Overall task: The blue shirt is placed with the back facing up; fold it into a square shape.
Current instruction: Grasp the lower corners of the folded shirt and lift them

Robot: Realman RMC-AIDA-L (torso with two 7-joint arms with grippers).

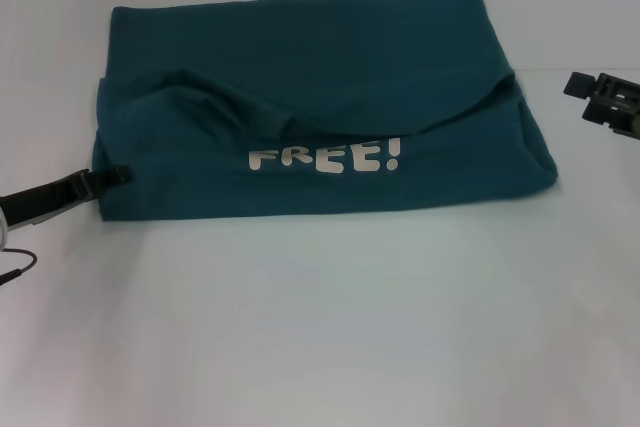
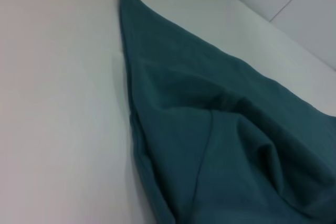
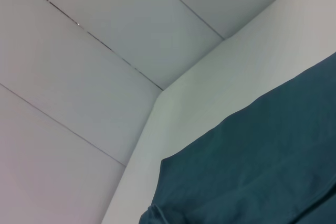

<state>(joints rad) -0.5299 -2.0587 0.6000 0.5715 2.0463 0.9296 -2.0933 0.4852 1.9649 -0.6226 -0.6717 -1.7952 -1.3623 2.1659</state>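
Lying crosswise on the white table (image 1: 320, 327), the blue shirt (image 1: 320, 97) is touched at its near-left edge by the left gripper (image 1: 118, 174), grip state indiscernible, while the right gripper (image 1: 580, 85), open, is kept just beyond its far-right corner.

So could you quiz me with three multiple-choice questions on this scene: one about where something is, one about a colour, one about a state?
1. Where is the left gripper?
A. at the shirt's left edge
B. above the lettering
C. far behind the shirt

2. What colour is the "FREE!" lettering?
A. yellow
B. white
C. red

3. How does the dark teal-blue cotton T-shirt lie on the white table?
A. spread flat, sleeves out
B. rolled into a tube
C. partly folded, lettering showing

Answers: 1 A, its tip meets the left edge; 2 B, white on teal; 3 C, layers overlap. The right gripper sits apart.
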